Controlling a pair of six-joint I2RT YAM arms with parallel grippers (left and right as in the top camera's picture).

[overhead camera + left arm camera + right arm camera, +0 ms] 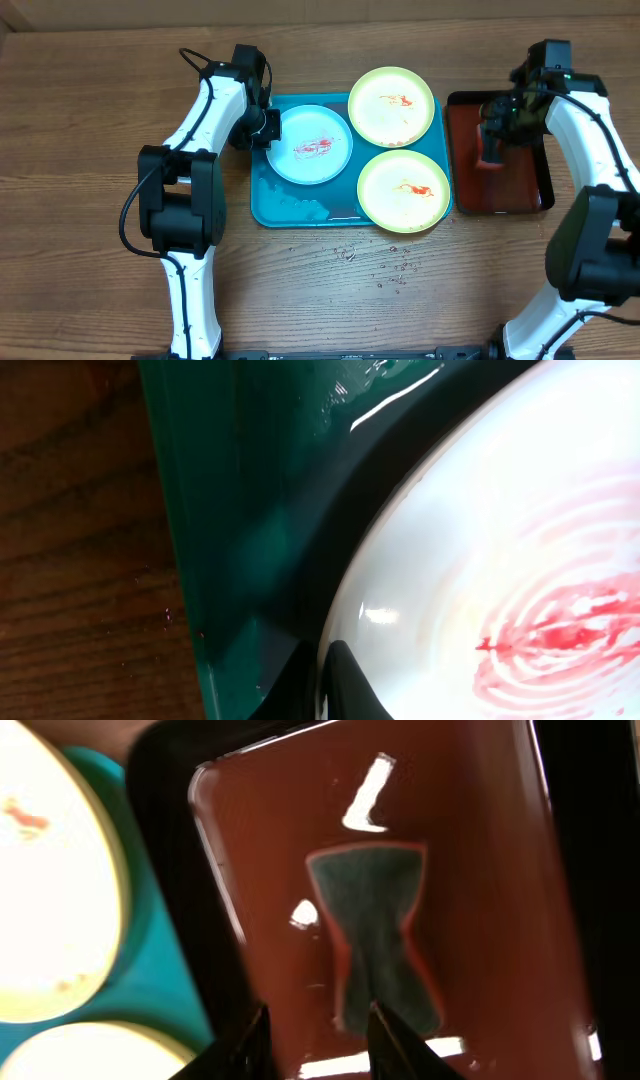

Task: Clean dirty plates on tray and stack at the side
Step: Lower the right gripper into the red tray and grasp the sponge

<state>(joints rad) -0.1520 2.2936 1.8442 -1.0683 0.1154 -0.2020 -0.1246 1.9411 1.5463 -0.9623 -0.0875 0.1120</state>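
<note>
Three plates lie on the teal tray (290, 205), each smeared with red sauce: a pale blue-white plate (315, 145) at the left and two yellow-green plates, one behind (391, 105) and one in front (403, 190). My left gripper (268, 125) is shut on the left rim of the blue-white plate (450, 560), one finger over the rim and one under it (325, 680), above the tray wall (240, 510). My right gripper (497, 125) hovers over the dark red tray, open (320, 1035), with only bare tray bottom between its fingers.
The dark red tray (520, 190) with a black rim stands right of the teal tray and holds a dark green hourglass sponge (375, 940), just ahead of my right fingertips. Water drops (385, 270) speckle the wooden table in front of the teal tray.
</note>
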